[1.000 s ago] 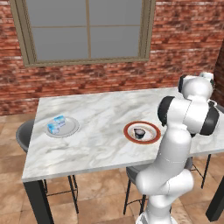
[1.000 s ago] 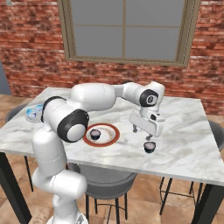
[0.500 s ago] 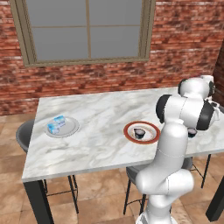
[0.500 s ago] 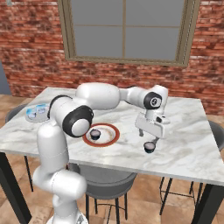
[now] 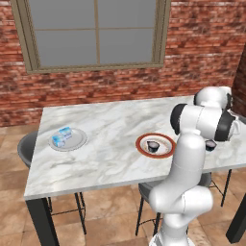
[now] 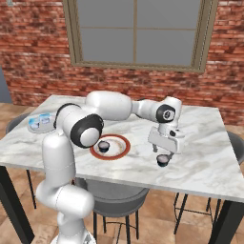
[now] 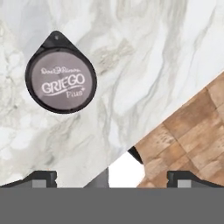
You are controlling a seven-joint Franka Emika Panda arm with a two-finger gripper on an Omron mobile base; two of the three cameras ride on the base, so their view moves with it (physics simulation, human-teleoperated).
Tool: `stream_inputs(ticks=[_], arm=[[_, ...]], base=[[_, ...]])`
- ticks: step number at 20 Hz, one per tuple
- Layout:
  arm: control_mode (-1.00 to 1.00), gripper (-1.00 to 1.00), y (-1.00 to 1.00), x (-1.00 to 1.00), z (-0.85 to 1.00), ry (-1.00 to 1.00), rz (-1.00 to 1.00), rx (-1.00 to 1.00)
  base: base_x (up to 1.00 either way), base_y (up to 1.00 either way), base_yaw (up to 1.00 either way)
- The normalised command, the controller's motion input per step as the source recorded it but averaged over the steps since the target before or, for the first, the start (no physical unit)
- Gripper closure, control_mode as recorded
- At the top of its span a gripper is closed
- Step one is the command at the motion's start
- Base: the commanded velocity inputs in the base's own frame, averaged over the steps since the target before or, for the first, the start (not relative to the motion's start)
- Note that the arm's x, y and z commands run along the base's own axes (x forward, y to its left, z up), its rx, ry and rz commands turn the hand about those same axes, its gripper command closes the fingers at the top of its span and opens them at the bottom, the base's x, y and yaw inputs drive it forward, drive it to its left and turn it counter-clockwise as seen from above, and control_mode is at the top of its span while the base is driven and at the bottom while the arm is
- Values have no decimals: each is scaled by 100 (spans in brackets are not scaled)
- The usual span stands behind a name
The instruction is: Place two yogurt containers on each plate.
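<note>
In the right base view the claw (image 6: 163, 151) hangs right of centre, pointing down over the marble desk (image 6: 200, 157), its fingers spread wide and holding nothing. Just under it stands a dark yogurt cup (image 6: 163, 160) on the bare desk, near the front edge; whether a finger touches it cannot be told. In the hand view the same cup sits at upper left, seen from above, its grey lid reading "GRIEGO", clear of both finger tips at the bottom corners, with the desk's edge and the brown tiled floor (image 7: 192, 131) at lower right.

Left of the claw in the right base view lies the white plate with the red-brown rim (image 6: 122, 152), a second dark yogurt cup (image 6: 103, 146) standing on its left part. At the far left edge of that frame, the pale grey plate (image 6: 32, 127) carries the two light blue cups (image 6: 39, 120), side by side.

In the left base view the grey plate (image 5: 79, 142) is at middle left with the blue cups on its left part, the red-rimmed plate (image 5: 166, 150) is right of centre with a dark cup on it, and the other dark cup (image 5: 210, 145) peeks out beside the arm at the right, off the plate. The two plates lie well apart.
</note>
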Motion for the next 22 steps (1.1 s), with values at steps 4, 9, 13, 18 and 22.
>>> stream_inputs(ticks=[4, 9, 13, 18, 22], arm=[[-100, -100, 0, 13, -15, 0, 0, 0], [-100, -100, 0, 13, -16, 0, 0, 0], [-100, -100, 0, 14, -17, 0, 0, 0], [-100, -100, 0, 17, -13, 0, 0, 0], [-100, -100, 0, 15, -14, 0, 0, 0]], base=[[0, 0, 0], [0, 0, 0], [0, 0, 0], [0, 0, 0], [0, 0, 0]])
